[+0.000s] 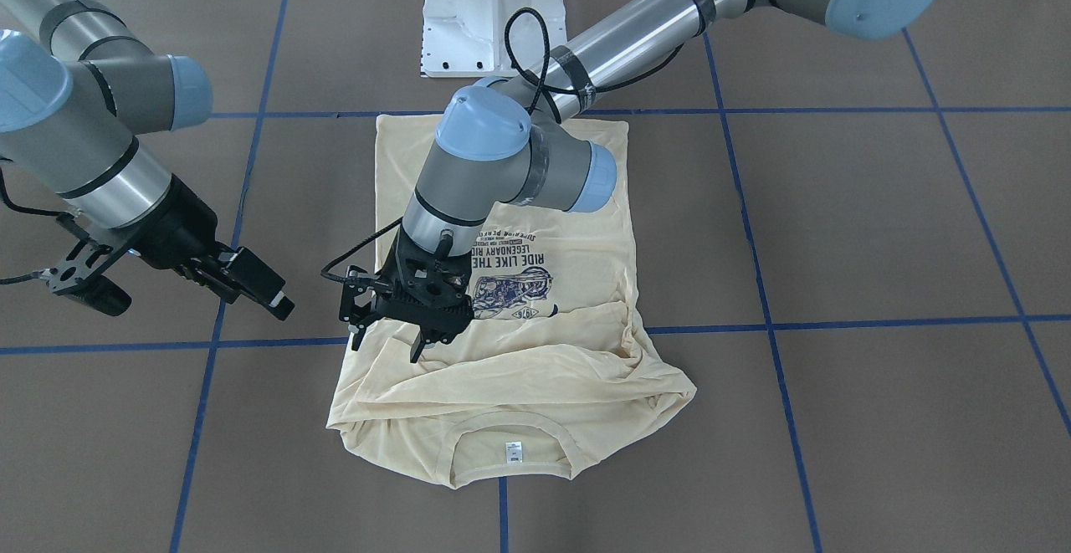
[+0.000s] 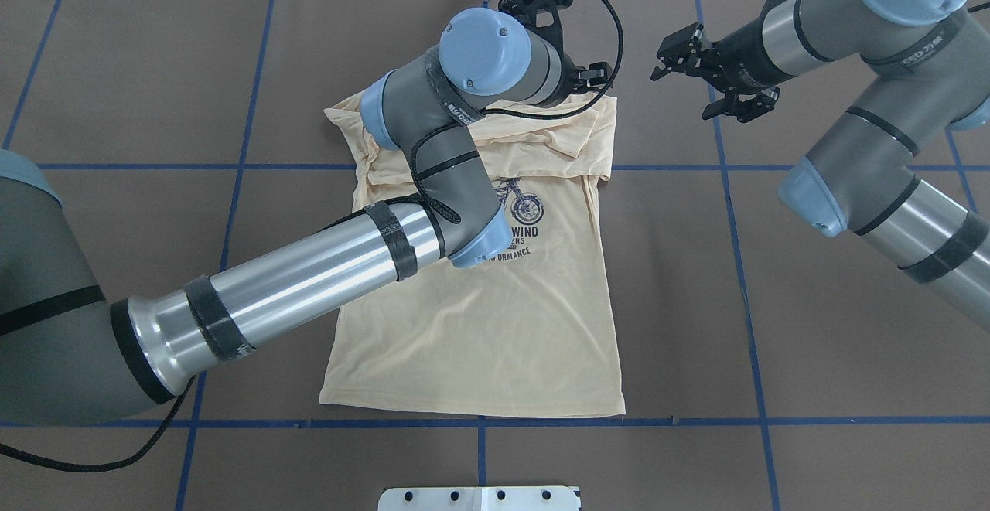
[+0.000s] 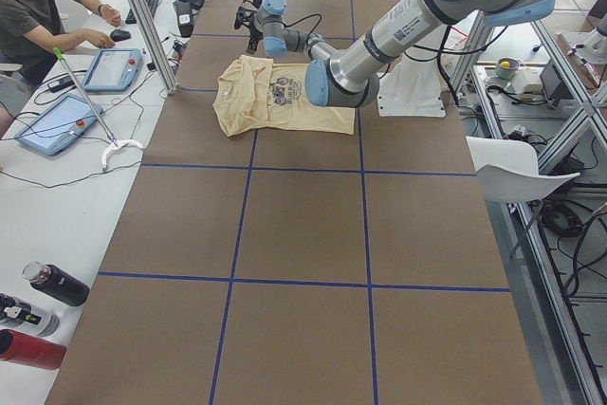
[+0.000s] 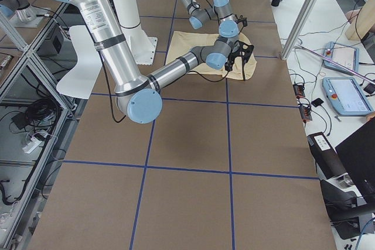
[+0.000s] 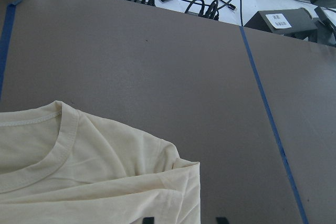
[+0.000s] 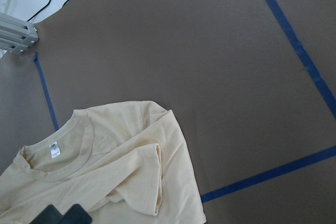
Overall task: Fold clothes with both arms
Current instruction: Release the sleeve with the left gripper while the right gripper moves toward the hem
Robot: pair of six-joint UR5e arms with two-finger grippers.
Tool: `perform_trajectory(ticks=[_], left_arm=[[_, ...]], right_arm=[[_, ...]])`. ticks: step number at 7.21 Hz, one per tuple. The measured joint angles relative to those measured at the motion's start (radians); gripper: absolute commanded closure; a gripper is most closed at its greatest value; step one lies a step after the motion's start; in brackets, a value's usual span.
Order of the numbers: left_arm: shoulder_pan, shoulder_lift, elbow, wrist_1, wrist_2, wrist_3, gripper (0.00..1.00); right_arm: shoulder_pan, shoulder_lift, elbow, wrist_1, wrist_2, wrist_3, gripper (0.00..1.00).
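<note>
One pale cream-yellow long-sleeved T-shirt [image 1: 535, 369] flat mid-table on brown paper [image 1: 878, 227] gridded with blue tape [image 1: 753, 268], sleeves folded in; left gripper [image 1: 416, 337] spread just above the folded sleeves, right gripper [image 1: 259, 285] parted, clear of the cloth; white pedestal base [image 1: 489, 9] beyond the hem.

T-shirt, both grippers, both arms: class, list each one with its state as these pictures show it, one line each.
T-shirt: flat on table, print up, sleeves folded in.
Left gripper: open, over folded sleeve.
Right gripper: open, empty, beside shirt.
Left arm: reaching across shirt.
Right arm: off the shirt.

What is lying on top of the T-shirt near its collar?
Folded sleeves lie across the T-shirt above its collar, and the left gripper hangs over them. They cover the print's edge.
</note>
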Motion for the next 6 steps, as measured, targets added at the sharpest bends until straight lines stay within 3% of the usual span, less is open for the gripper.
perform_trajectory(ticks=[2,5,6], left_arm=[[-0.002,0.081,-0.11,0.011,-0.009,-0.001,0.06],[-0.005,0.33,-0.476,0.141,-0.089,0.002,0.06],[-0.005,0.432,-0.632,0.206,-0.097,0.004,0.06]], right_arm=[[0.002,-0.063,0.054,-0.003,-0.001,0.002,0.01],[-0.096,-0.204,0.205,-0.02,-0.032,0.044,0.01],[-0.171,-0.246,0.262,-0.023,-0.089,0.104,0.01]])
